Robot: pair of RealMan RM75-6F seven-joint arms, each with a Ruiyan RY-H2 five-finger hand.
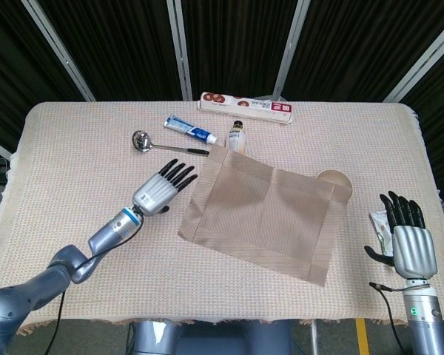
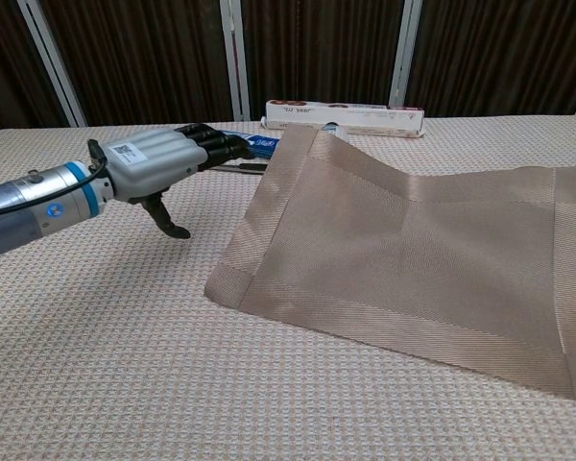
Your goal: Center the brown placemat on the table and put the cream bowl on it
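Risk: placemat (image 1: 263, 218) lies skewed, its far edge riding up over a small bottle (image 1: 237, 137) and its right corner over the cream bowl (image 1: 336, 181). Dragging it could topple either.

Left hand (image 1: 161, 189), fingers spread and empty, hovers just beside the mat's left edge. Right hand (image 1: 405, 237), also spread, sits well apart at the bench (image 1: 81, 148) edge.

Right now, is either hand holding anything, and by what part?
Nothing is held. The left hand hovers open beside the brown placemat, short of its edge. The right hand is open and empty near the table's right edge.
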